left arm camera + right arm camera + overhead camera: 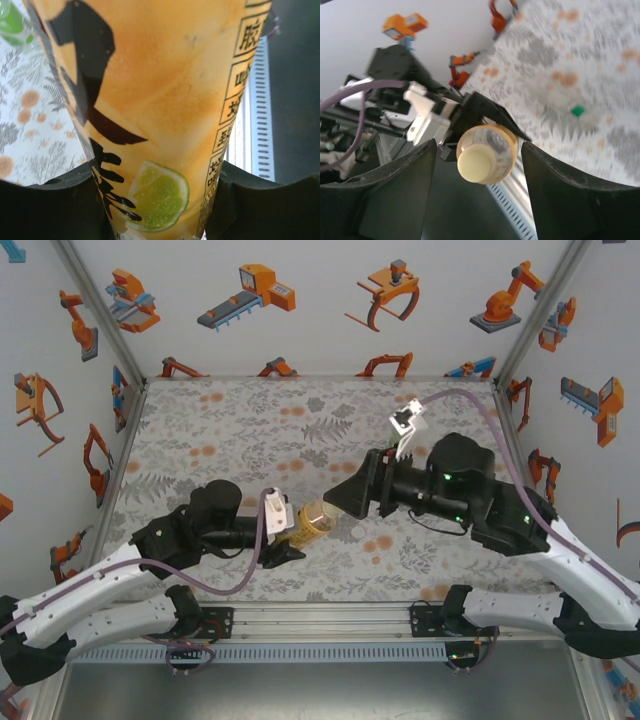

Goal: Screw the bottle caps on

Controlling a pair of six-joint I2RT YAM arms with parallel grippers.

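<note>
— So, where is the amber-yellow bottle [312, 523]?
— In the left hand [288, 530]. Its two fingers [50, 210] press against the bottle's sides, and the orange label [165, 100] with a lime slice runs up between them in the left wrist view. The bottle is held on its side over the desk [250, 420], around the middle and toward the near edge, its capped end pointing right.
— And the cap?
— The pale yellowish cap [477, 164] sits on the bottle's neck, facing the right wrist camera end-on. How far it is screwed down I cannot tell.
— What about the right hand [338, 502]?
— Just right of the bottle, turned to face it. Its fingers [395, 200] are spread apart, one on either side of the capped end, with a gap between each finger and the bottle. It grips nothing.
— So both hands are at the bottle?
— Yes: the left clamped on the body, the right parted around the cap, touching neither cap nor bottle.
</note>
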